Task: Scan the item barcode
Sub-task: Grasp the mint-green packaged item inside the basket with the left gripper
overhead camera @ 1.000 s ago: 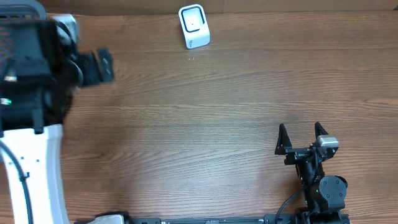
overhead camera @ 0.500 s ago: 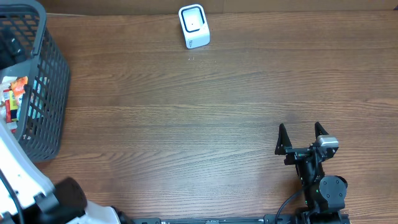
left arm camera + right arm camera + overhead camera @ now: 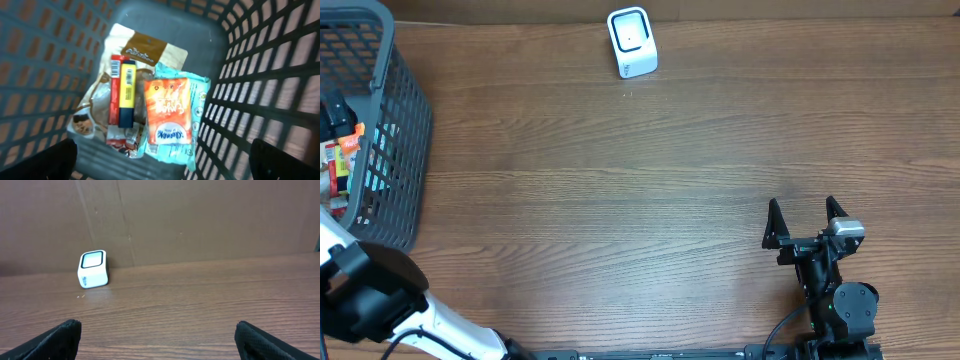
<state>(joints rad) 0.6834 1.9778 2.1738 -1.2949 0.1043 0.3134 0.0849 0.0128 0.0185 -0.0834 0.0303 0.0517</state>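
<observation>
**Operator:** Item location?
**Technician:** An orange packet and a yellow stick pack lie side by side in the grey mesh basket, far left; the white barcode scanner stands at far centre.
**Operator:** Jaws?
**Technician:** Left gripper is wide, holding nothing, over the basket; right gripper is wide, holding nothing, near right.

Wooden table filling the overhead frame. Grey mesh basket sitting at upper left. Brown cardboard wall standing behind the table's far edge.
</observation>
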